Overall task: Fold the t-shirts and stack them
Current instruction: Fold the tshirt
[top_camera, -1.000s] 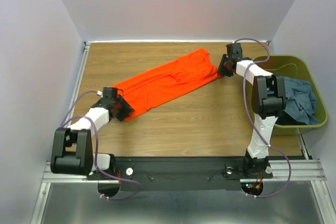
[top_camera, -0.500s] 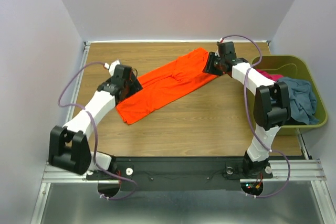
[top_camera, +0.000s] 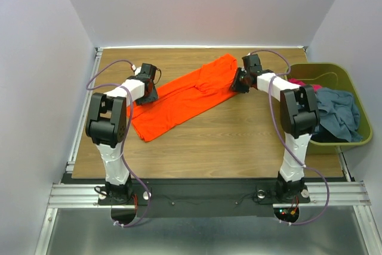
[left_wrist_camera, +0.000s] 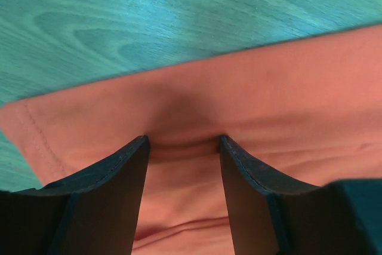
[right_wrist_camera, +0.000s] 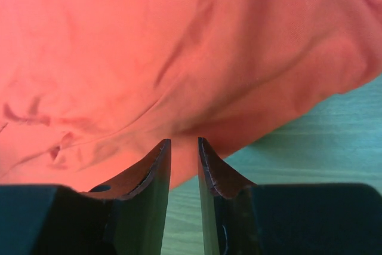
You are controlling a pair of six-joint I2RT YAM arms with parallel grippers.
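Orange t-shirt is laid out as a long diagonal band across the middle of the wooden table, running from lower left to upper right in the top view. It lies flat, with a few creases near its upper right end.

Left gripper is positioned at the band's upper left edge. In the left wrist view the fingers are spread apart over the orange cloth, tips down at the fabric beside a stitched hem corner seen at left. A small ridge of cloth is seen between the tips; whether it is pinched cannot be told. Nothing is lifted.

Right gripper is positioned at the band's upper right end, at its lower edge. In the right wrist view the fingers are set with only a narrow slot between them, tips at the cloth edge where it meets the wood. Whether fabric is caught in that slot cannot be told.

Olive-green tub is placed at the right edge of the frame, off the table's right side. A slate blue-grey t-shirt is heaped inside it, and a sliver of magenta-pink t-shirt is visible at its upper left, partly hidden by the right arm.
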